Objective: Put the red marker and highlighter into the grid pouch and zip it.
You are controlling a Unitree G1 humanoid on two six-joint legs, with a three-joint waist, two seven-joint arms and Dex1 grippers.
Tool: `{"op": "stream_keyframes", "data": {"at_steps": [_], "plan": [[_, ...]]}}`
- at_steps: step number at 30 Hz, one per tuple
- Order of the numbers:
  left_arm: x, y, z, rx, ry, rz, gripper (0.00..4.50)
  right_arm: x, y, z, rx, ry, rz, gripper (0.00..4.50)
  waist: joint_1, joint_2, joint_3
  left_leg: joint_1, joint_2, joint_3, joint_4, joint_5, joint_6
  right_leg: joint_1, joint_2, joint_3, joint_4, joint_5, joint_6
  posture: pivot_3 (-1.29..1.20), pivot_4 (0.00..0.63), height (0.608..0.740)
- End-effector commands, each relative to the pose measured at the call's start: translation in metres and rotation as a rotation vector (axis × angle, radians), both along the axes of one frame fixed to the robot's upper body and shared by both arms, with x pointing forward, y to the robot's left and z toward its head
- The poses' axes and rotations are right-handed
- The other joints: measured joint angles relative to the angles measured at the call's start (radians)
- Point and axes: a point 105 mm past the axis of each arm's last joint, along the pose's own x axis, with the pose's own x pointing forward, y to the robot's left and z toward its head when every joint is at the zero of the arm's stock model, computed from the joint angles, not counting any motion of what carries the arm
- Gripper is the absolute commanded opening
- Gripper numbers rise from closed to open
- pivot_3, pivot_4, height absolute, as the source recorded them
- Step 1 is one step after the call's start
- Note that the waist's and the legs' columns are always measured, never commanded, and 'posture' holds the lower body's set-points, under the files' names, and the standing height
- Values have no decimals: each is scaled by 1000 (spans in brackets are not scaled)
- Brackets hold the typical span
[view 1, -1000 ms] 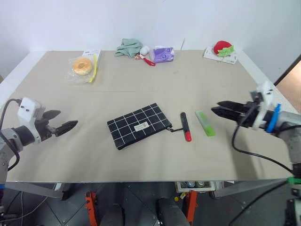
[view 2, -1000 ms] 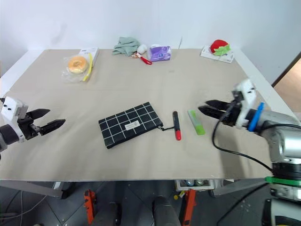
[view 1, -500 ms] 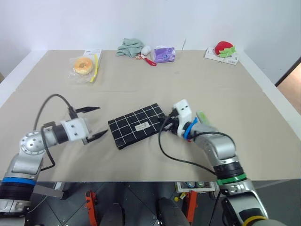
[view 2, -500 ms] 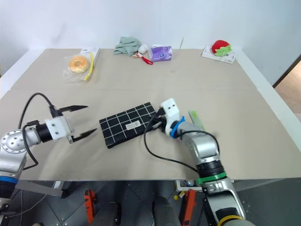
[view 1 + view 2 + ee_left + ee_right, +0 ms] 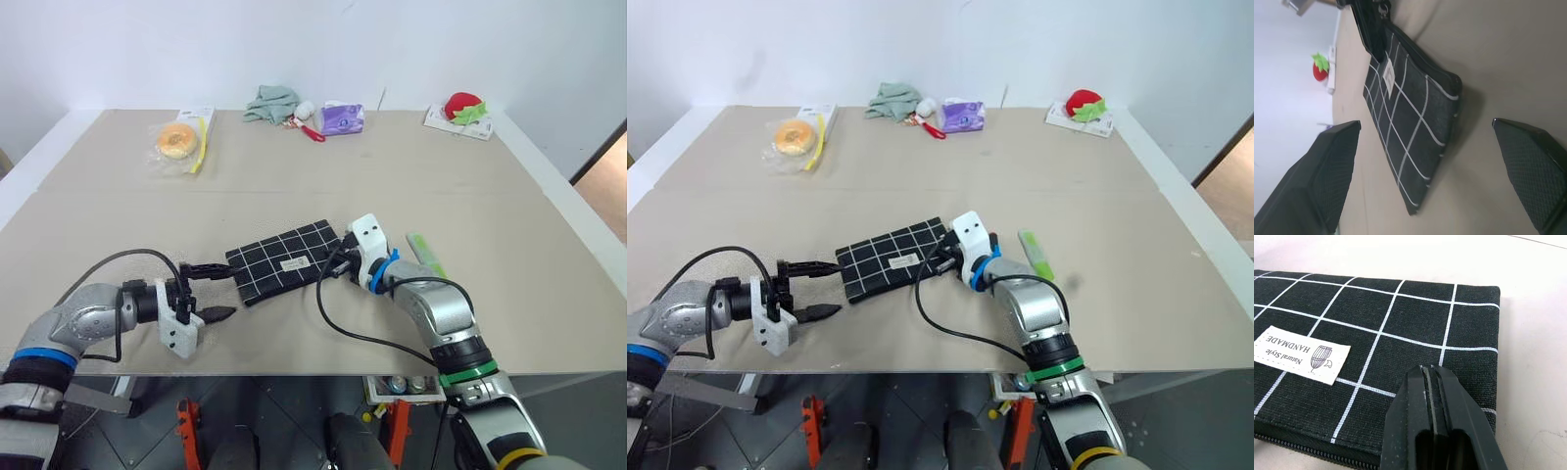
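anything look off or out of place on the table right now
Nothing stands out. The grid pouch lies flat and intact at an angle near the table's middle, the highlighter rests beside it, and the other items sit tidily along the far edge.

Centre of the frame: grid pouch flat on the worktop. Left claw lower left of it, right claw at its right end; highlighter further right.

Bright, even overhead light, soft shadows on the table; wrist views sharp, slightly blurred up close.
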Motion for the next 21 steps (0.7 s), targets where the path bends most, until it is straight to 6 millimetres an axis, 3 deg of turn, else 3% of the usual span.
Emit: {"op": "stream_keyframes", "data": {"at_steps": [1, 8, 12, 13, 14, 15, 18, 20, 21], "plan": [[7, -7, -9, 27, -2, -19, 4500, -6, 3, -15, -17, 59, 6, 61, 1, 1, -1, 0, 0, 0, 0, 0, 0, 0, 0, 0, 0, 0, 0, 0, 150, 739], [17, -34, -12, -4, -14, -85, 4500, -8, 3, -14, -20, 55, 8, 61, 1, 3, -5, 0, 0, 0, 0, 0, 0, 1, 0, 0, 0, 0, 1, 0, 150, 739], [19, -39, -18, 8, -1, -95, 4500, -9, 3, -13, -18, 54, 6, 61, 0, 4, -6, 0, 0, -1, 0, 0, 0, 1, 0, 0, 0, 0, 1, 0, 150, 739], [20, -39, -18, 8, 2, -94, 3972, -9, 3, -13, -17, 53, 6, 0, 0, 4, -6, 0, 0, -1, 0, 0, 0, 1, 0, 0, 0, 0, 1, 0, 150, 739], [20, -39, -19, 10, 6, -93, 3774, -9, 3, -13, -16, 53, 5, 0, 0, 4, -6, 0, 0, -1, 0, 0, 0, 1, 0, 0, 0, 0, 1, 0, 150, 739], [22, -39, -20, 11, 9, -89, 3044, -10, 3, -12, -16, 52, 5, 0, 0, 4, -6, 0, 0, -1, 0, 0, 0, 1, 0, 0, 0, 0, 1, 0, 150, 739], [25, -39, -22, 18, 18, -75, 1738, -11, 3, -11, -13, 50, 4, 0, 1, 4, -6, 0, 0, -1, 0, 0, 1, 1, 0, 0, 0, 0, 2, 0, 150, 739], [27, -38, -22, 19, 25, -66, 328, -11, 2, -11, -13, 49, 2, 0, 2, 6, -7, 0, -1, -1, 0, 0, 0, 1, 0, 0, 0, 0, 2, 0, 150, 739], [27, -38, -23, 19, 27, -65, 112, -11, 2, -10, -13, 48, 2, 0, 2, 8, -9, 0, -1, -1, 0, 0, 1, 2, 0, 0, 0, 0, 2, 0, 150, 739]]}}
